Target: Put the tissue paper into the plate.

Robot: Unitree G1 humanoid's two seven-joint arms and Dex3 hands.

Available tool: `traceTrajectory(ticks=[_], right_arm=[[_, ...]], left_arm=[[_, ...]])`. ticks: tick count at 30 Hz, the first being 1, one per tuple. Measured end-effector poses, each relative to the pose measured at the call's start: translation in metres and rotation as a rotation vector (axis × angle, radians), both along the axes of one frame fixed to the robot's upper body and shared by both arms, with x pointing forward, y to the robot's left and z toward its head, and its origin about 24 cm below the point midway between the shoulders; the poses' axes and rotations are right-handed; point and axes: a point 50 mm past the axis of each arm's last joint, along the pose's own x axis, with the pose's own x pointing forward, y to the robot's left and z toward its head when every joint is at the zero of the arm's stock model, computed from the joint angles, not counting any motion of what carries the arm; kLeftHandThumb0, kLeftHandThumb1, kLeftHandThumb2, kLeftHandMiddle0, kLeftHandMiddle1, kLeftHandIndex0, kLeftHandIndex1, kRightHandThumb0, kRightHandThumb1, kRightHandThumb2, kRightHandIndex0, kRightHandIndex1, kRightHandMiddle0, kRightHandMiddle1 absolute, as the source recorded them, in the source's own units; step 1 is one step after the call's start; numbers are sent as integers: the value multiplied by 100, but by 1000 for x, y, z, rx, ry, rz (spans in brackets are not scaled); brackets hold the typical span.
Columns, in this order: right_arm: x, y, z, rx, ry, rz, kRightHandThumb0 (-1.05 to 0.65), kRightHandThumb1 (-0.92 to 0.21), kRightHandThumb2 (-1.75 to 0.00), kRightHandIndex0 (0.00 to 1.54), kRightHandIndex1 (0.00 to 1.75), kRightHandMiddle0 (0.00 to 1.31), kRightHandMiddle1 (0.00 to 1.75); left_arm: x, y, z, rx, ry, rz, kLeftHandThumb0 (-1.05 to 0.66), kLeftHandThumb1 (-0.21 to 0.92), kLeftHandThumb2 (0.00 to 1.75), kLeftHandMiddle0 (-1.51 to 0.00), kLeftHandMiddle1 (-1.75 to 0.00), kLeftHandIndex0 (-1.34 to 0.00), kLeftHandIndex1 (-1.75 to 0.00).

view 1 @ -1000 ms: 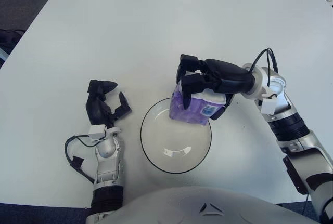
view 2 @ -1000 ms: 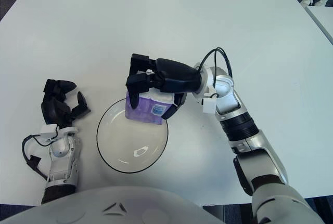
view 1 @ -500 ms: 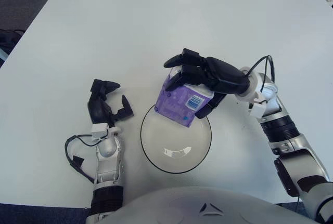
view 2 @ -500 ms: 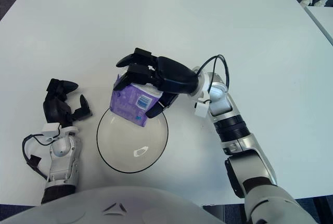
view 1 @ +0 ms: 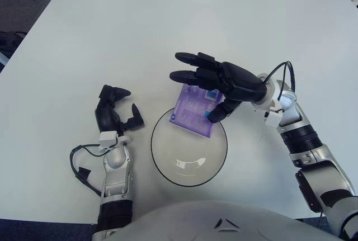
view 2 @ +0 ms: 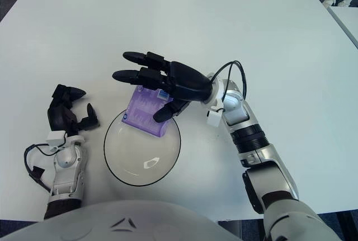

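Note:
The purple tissue pack (view 1: 192,113) lies tilted across the far rim of the clear glass plate (view 1: 188,184), its lower edge inside the plate. My right hand (view 1: 198,87) hovers just above it with fingers stretched out flat toward the left; only the thumb reaches down near the pack's right corner. It grips nothing. My left hand (view 1: 116,113) shows to the left of the plate, fingers loosely spread and holding nothing.
The white table (view 1: 112,39) stretches wide beyond and to both sides of the plate. A black cable (view 1: 78,165) loops by my left wrist, and another (view 1: 279,67) arcs over my right wrist. The table's near edge runs just below the plate.
My right hand has spread its fingers and let go of the tissue pack. The pack has dropped from a lifted tilt onto the plate's far rim. The left hand barely moved.

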Motion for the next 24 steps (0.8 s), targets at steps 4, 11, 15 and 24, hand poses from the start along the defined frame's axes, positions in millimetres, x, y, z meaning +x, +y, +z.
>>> traceTrajectory(ticks=[4, 11, 15, 24], right_arm=[[0, 0, 1, 10, -13, 8, -105, -92, -72, 0, 0, 0, 0], [-2, 0, 0, -14, -13, 27, -105, -92, -75, 0, 0, 0, 0], [-1, -1, -1, -50, 8, 29, -105, -92, -78, 0, 0, 0, 0], [2, -5, 2, -79, 52, 3, -105, -92, -81, 0, 0, 0, 0]], left_arm=[[0, 0, 0, 4, 4, 6, -1, -7, 175, -91, -175, -69, -169], [0, 0, 0, 5, 6, 6, -1, -7, 175, -90, -175, -69, -169], [0, 0, 0, 2, 5, 6, -1, -7, 175, -90, -175, -69, -169], [0, -1, 0, 14, 4, 11, -1, -7, 174, -90, -175, -69, -169]])
